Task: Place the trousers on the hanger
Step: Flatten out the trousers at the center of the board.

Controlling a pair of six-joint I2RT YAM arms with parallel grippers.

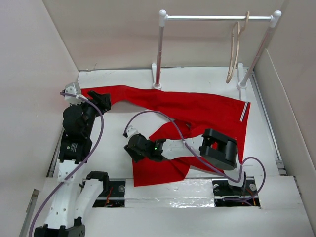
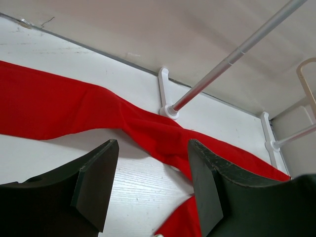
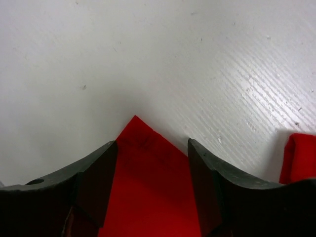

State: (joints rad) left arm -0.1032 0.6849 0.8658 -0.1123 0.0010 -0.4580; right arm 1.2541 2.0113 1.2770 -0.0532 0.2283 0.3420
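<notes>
Right hand [image 3: 152, 146] spread over trousers [image 1: 197, 111] corner; flat cloth could slip the pinch. Left hand [image 2: 153, 144] spread too.

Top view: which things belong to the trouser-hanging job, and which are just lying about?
For the job: trousers, hanger, left gripper and right gripper, both open.
Just there: white rack that the hanger hangs on, table, purple cable.
</notes>
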